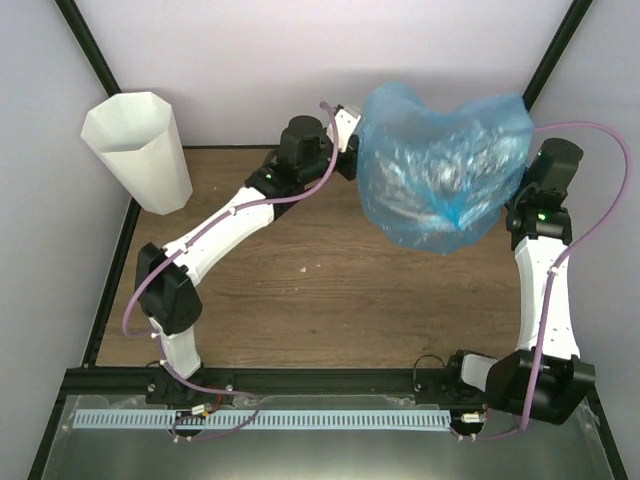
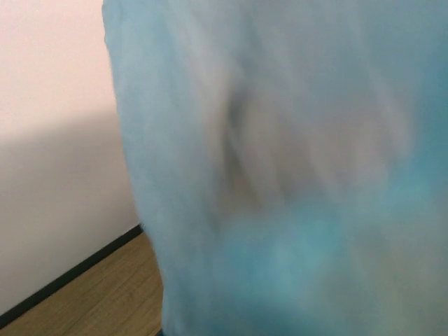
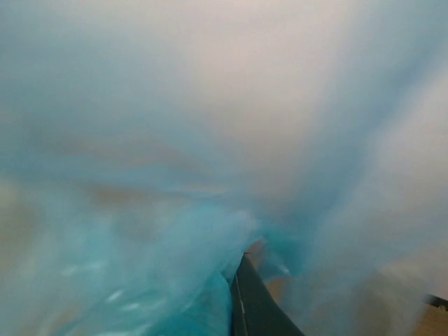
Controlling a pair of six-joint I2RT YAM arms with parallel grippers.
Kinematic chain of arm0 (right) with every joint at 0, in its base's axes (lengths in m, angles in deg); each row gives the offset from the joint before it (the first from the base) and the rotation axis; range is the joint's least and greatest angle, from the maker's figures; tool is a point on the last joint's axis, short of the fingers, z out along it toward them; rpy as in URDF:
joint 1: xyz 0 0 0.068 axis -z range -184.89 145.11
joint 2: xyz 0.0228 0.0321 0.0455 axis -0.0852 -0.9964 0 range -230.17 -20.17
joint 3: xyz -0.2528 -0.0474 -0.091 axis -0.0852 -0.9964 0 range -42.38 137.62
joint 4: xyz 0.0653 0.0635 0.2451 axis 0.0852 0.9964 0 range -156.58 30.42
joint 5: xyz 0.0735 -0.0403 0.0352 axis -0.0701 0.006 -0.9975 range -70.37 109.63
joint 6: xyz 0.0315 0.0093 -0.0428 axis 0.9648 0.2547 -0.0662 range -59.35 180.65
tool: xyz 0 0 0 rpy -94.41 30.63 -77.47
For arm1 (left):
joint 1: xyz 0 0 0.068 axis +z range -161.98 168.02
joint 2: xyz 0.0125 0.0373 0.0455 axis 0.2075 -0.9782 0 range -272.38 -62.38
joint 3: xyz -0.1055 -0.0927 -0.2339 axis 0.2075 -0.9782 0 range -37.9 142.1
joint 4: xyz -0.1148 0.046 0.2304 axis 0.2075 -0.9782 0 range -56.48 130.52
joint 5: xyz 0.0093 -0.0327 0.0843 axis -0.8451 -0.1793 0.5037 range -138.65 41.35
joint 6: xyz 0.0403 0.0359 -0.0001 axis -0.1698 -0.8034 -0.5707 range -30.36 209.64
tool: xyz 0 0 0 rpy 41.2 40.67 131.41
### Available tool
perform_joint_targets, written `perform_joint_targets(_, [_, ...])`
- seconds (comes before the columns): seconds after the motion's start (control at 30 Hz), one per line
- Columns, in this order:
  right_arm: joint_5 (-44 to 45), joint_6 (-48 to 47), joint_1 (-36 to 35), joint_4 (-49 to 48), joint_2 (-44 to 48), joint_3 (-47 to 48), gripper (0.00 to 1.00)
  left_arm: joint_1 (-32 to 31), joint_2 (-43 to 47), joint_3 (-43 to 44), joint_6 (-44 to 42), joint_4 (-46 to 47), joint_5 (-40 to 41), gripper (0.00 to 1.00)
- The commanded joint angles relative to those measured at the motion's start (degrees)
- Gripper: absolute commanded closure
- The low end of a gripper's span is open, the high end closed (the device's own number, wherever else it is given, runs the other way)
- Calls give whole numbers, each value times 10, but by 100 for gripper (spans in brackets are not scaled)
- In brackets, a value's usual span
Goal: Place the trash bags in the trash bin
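Note:
The light-blue trash bag (image 1: 445, 165) hangs spread in the air above the back right of the table, between my two grippers. My left gripper (image 1: 358, 140) is at the bag's left edge and my right gripper (image 1: 520, 192) at its right edge; both hold the film up. In the left wrist view the bag (image 2: 294, 175) fills most of the frame and hides the fingers. In the right wrist view the bag (image 3: 140, 210) wraps one dark finger (image 3: 255, 304). The white faceted trash bin (image 1: 140, 150) stands upright at the back left, far from both grippers.
The wooden table (image 1: 300, 300) is bounded by white walls at the back and sides, with black frame posts in the corners. A small speck (image 1: 303, 268) lies mid-table. The arm bases sit at the near edge.

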Motion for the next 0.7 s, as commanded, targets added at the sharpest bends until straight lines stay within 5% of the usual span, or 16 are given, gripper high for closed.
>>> perform_joint_targets(0.0, [0, -3, 0, -12, 2, 32, 99, -30, 39, 0, -63, 54, 25, 96])
perform_joint_targets(0.2, [-16, 12, 0, -69, 50, 114, 99, -121, 89, -4, -231, 156, 138, 96])
perform_joint_targets(0.37, [48, 28, 0, -88, 5, 129, 99, -100, -12, 112, -170, 100, 341, 96])
perform_joint_targets(0.57, [72, -8, 9, 149, -201, 209, 99, -20, -102, 123, 35, -55, 271, 96])
perform_joint_targets(0.67, [47, -15, 12, 162, -209, 154, 99, -16, -85, 55, 68, -38, 202, 96])
